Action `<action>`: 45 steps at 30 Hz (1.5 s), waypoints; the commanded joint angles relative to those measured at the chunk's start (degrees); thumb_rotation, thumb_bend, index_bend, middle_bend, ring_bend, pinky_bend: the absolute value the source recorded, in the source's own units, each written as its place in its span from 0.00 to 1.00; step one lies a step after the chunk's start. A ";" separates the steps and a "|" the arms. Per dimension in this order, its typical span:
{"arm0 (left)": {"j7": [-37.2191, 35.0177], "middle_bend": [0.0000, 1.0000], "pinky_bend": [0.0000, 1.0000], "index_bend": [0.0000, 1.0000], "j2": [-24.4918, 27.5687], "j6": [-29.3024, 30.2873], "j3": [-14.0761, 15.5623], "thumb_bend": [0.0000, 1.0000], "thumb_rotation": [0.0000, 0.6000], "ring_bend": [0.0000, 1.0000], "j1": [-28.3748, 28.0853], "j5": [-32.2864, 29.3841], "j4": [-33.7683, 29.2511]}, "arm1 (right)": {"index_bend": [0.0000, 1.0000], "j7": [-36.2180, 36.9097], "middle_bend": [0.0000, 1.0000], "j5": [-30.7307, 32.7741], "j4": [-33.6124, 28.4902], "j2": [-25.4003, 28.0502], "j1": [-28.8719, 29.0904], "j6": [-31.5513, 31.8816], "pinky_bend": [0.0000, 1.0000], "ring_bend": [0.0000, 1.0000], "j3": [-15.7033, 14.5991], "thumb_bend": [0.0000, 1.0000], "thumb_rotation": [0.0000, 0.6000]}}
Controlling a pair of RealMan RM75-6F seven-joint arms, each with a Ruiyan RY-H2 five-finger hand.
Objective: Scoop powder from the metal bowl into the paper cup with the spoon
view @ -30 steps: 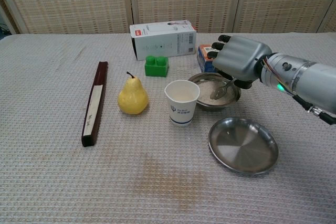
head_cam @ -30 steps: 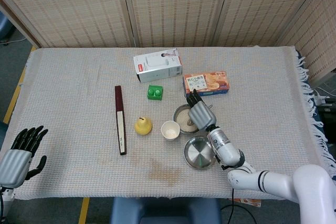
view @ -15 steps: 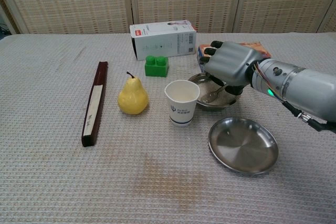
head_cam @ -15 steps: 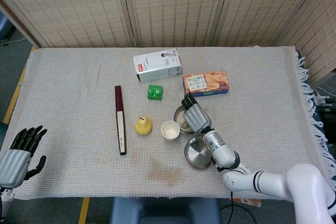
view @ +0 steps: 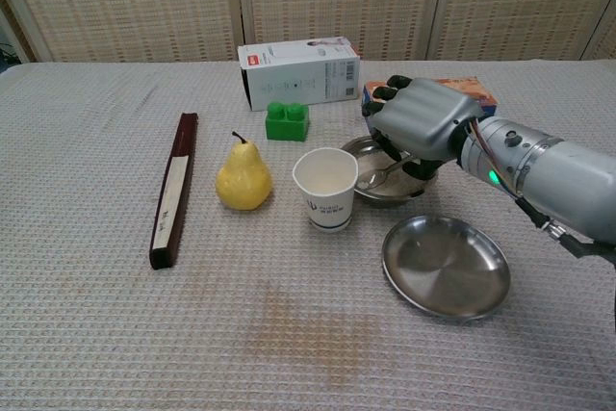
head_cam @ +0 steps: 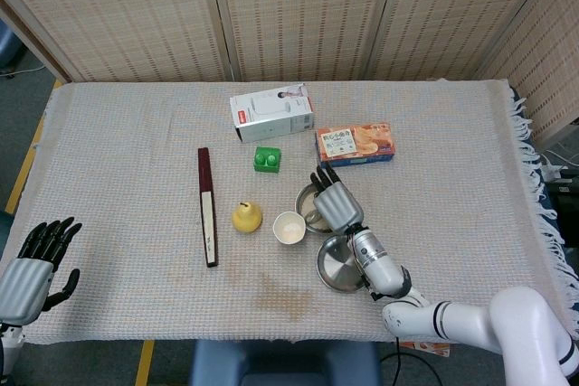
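Note:
My right hand [view: 422, 125] [head_cam: 335, 202] grips a metal spoon [view: 377, 177] and hovers over the metal bowl [view: 397, 191] that holds pale powder. The spoon's scoop sits low at the bowl's left side, close to the rim of the white paper cup [view: 325, 187] [head_cam: 289, 227]. The cup leans to the left, apparently pushed by the bowl. My left hand [head_cam: 34, 263] rests open at the table's near left corner, holding nothing.
An empty metal plate [view: 446, 266] lies just in front of the bowl. A yellow pear [view: 242, 176], a dark long box [view: 172, 191], a green block [view: 288, 122], a white carton [view: 298, 71] and an orange snack box [head_cam: 355, 144] stand around.
My right hand moved left and lower with the spoon, from over the bowl's middle toward the cup. The cup shifted left and now tilts.

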 commanded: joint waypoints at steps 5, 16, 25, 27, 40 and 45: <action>0.06 0.00 0.05 0.00 0.02 0.19 0.05 0.48 1.00 0.00 0.11 0.10 -0.07 | 0.75 5.80 0.11 -1.86 0.13 0.49 -2.17 1.95 0.00 0.00 0.13 0.40 1.00; 0.44 0.00 0.05 0.00 -0.07 0.02 0.02 0.48 1.00 0.00 0.05 -0.01 -0.25 | 0.75 16.53 0.11 -6.36 -0.90 2.52 -5.36 6.06 0.00 0.00 1.42 0.40 1.00; 1.34 0.00 0.05 0.00 -0.21 -0.62 0.12 0.48 1.00 0.00 -0.06 -0.29 -0.57 | 0.75 16.84 0.11 -8.94 -6.25 4.43 -4.71 6.93 0.00 0.00 2.99 0.40 1.00; 1.38 0.00 0.05 0.00 -0.20 -0.65 0.12 0.48 1.00 0.00 -0.06 -0.30 -0.60 | 0.75 16.48 0.11 -9.03 -6.62 4.49 -4.61 6.98 0.00 0.00 3.05 0.40 1.00; 0.30 0.00 0.05 0.00 0.27 0.17 0.27 0.48 1.00 0.00 0.17 0.33 -0.59 | 0.75 -2.16 0.11 -6.42 -10.34 2.26 1.15 3.53 0.00 0.00 3.11 0.40 1.00; 0.27 0.00 0.05 0.00 0.31 0.28 0.28 0.48 1.00 0.00 0.19 0.46 -0.64 | 0.74 -12.88 0.11 -6.38 -10.31 1.66 3.19 3.44 0.00 0.00 0.86 0.41 1.00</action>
